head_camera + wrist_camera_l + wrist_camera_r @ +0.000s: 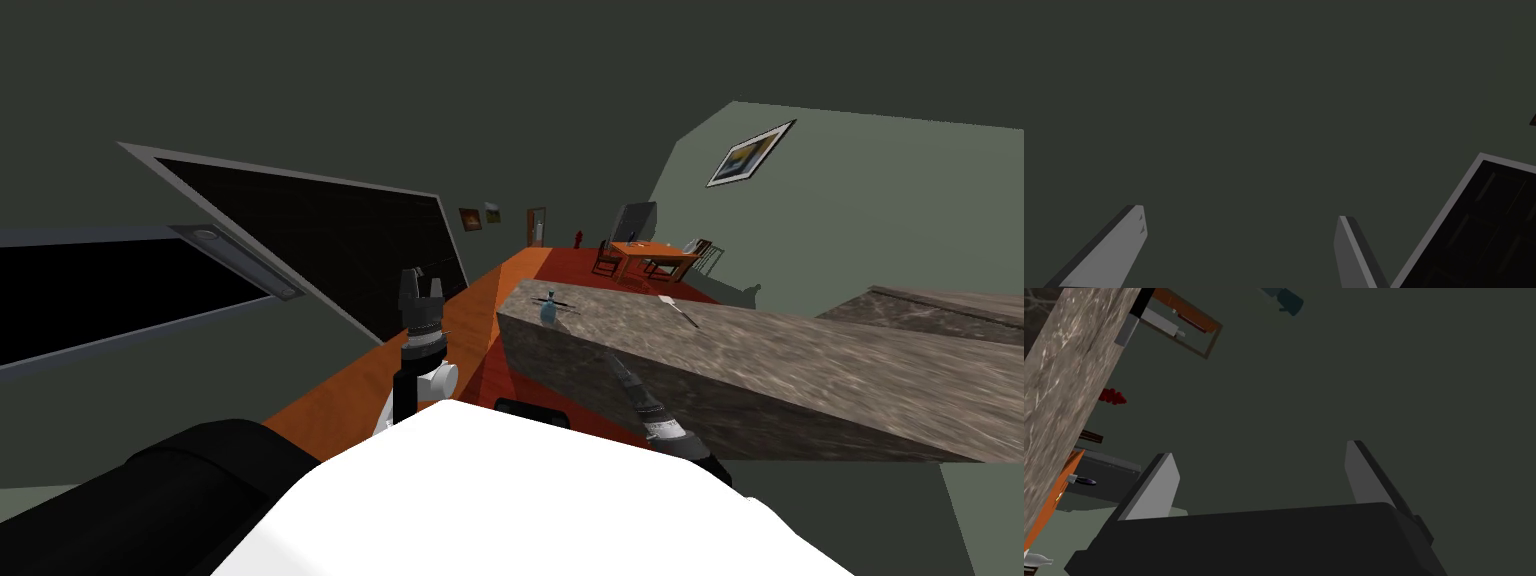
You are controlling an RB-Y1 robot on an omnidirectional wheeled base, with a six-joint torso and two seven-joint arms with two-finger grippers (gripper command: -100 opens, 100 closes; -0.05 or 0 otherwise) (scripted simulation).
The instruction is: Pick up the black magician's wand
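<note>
A thin dark stick [556, 304], which may be the wand, lies on the near left end of a long marble counter [800, 370], touching or just behind a small blue bottle [547, 311]. Farther along the counter lies another slim dark thing with a white end [681, 310]; I cannot tell which of the two is the wand. My right gripper [608, 360] is raised in front of the counter's side, above the level of its top, and its fingers stand open and empty [1259, 450]. The counter's marble [1064, 388] runs beside it. My left gripper [421, 285] points up left of the counter, open and empty [1240, 212].
A large black framed panel [330, 240] leans along the left wall. The orange floor [470, 310] runs ahead to a wooden dining table [655, 255] with chairs. A second marble surface [940, 305] lies to the right. A picture [750, 153] hangs on the right wall.
</note>
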